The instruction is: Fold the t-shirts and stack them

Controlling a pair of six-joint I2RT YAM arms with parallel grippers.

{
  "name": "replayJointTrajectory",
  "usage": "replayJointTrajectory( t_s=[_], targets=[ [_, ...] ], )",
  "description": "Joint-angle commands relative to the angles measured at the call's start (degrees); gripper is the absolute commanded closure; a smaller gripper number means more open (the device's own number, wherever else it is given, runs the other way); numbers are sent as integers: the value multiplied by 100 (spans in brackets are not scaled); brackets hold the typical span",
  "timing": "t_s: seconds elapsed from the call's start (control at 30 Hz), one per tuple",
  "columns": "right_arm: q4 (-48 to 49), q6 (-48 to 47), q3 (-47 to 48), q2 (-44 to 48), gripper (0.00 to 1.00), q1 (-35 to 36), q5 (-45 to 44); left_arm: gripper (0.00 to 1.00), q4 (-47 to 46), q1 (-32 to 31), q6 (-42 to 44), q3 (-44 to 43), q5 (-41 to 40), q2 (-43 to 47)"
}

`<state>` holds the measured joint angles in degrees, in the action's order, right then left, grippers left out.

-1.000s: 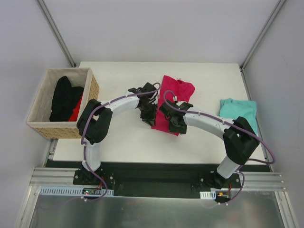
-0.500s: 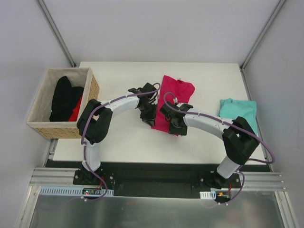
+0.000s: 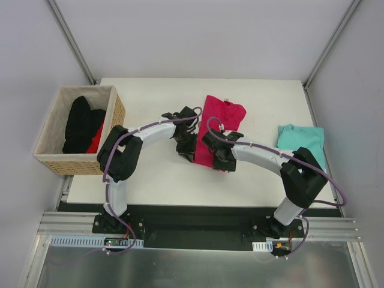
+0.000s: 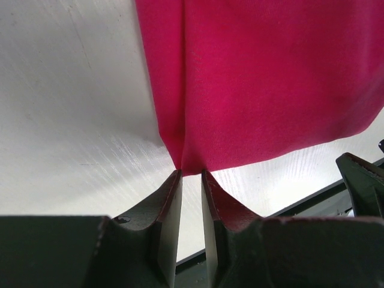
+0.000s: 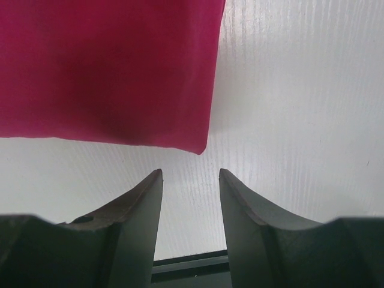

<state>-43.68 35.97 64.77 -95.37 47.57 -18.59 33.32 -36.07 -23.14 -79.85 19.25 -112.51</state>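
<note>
The magenta-pink t-shirt (image 3: 219, 117) lies folded lengthwise in the middle of the white table (image 3: 150, 177). My left gripper (image 3: 191, 155) is at its near left corner. In the left wrist view the jaws (image 4: 192, 173) stand narrowly apart at that corner of the pink cloth (image 4: 270, 78), which draws to a point at the tips. My right gripper (image 3: 221, 163) is at the near right corner and is open (image 5: 191, 171). The pink corner (image 5: 108, 66) lies just ahead of its tips, not between them. The teal t-shirt (image 3: 300, 139) lies folded at the table's right edge.
A wicker basket (image 3: 47, 139) stands at the table's left edge with a black garment (image 3: 78, 123) and something red (image 3: 95, 141) inside. The table's dark near edge (image 5: 192, 264) runs some way nearer me than both grippers.
The pink t-shirt's near edge has stayed in place, and my right gripper has hardly moved. The left gripper has narrowed slightly.
</note>
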Motion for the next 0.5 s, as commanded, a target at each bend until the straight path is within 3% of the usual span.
replayJointTrajectory(
  t_s=[0.0, 0.47],
  targets=[
    [61, 7, 53, -139, 54, 24, 40, 81, 60, -84, 11, 5, -35, 10],
    [299, -230, 71, -306, 54, -178, 119, 80, 69, -75, 20, -30, -26, -43]
  ],
)
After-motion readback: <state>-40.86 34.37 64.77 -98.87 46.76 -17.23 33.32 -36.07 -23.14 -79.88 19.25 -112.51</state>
